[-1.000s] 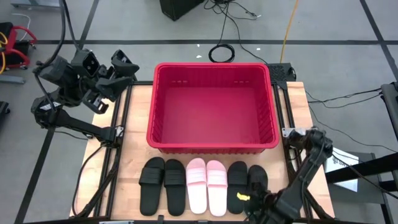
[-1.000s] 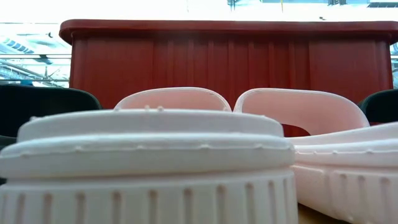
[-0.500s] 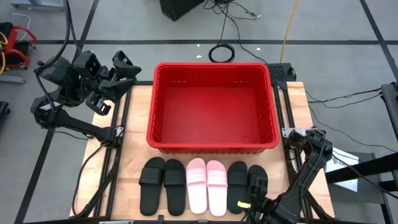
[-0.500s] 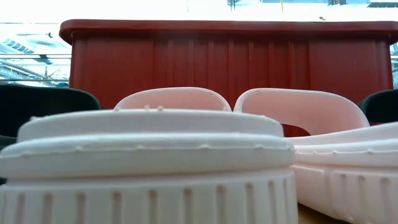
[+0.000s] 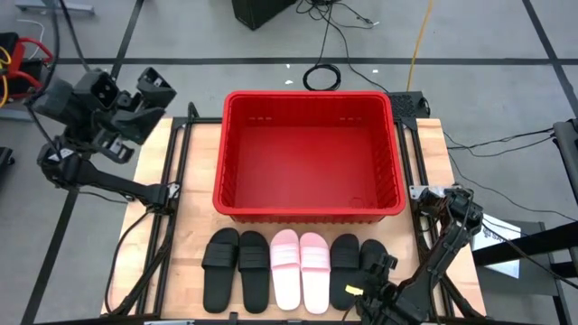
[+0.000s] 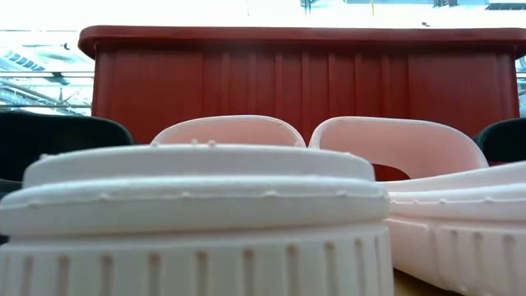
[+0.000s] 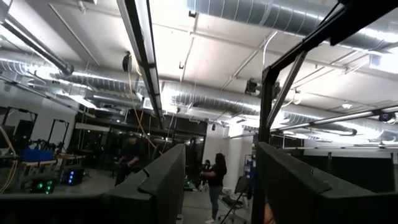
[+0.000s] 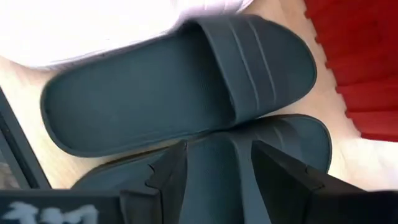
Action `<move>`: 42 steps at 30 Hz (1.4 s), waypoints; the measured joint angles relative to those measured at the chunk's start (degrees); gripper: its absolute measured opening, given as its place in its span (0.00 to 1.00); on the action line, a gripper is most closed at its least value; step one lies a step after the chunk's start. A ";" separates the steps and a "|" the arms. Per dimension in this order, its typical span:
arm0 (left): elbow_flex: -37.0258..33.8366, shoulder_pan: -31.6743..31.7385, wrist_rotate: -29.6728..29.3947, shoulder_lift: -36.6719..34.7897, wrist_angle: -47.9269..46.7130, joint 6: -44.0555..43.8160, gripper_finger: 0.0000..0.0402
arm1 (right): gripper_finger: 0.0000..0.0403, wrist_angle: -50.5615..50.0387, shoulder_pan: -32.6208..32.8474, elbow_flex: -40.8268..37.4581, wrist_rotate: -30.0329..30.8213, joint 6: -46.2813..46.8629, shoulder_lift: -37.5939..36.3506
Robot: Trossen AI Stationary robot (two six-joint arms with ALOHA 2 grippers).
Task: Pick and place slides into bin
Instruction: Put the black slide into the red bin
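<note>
Six slides lined up on the bench in front of the empty red bin (image 5: 309, 155).

From left: two black slides (image 5: 235, 268), two pink slides (image 5: 300, 269), two black slides (image 5: 358, 266). The right gripper (image 8: 214, 168), jaws apart, hovers over the rightmost black slide (image 8: 249, 158) at the bench's near right corner. The left gripper (image 7: 217, 180), jaws apart, is raised off the bench's far left corner, facing the room.

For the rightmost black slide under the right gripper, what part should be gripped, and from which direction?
Probably the outer side of the rightmost black slide, by the strap, from above and the right. It lies flat, sole down, beside its twin, so the outer edge on the right is the free part. The right gripper hangs open over the slide's middle, by the strap's edge; one finger could slip under the sole there.
</note>
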 joint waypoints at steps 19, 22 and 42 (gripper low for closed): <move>0.02 -0.01 -0.02 -1.77 -1.88 0.11 0.50 | 0.41 -0.21 -0.15 -8.04 -6.57 4.25 -0.02; 0.02 0.00 -0.02 -1.79 -1.81 0.13 0.50 | 0.41 -0.31 -0.16 -8.73 -6.58 5.56 -0.02; 0.02 -0.01 -0.09 -1.75 -2.58 0.78 0.50 | 0.03 2.62 -0.26 -8.98 -9.52 8.17 -0.11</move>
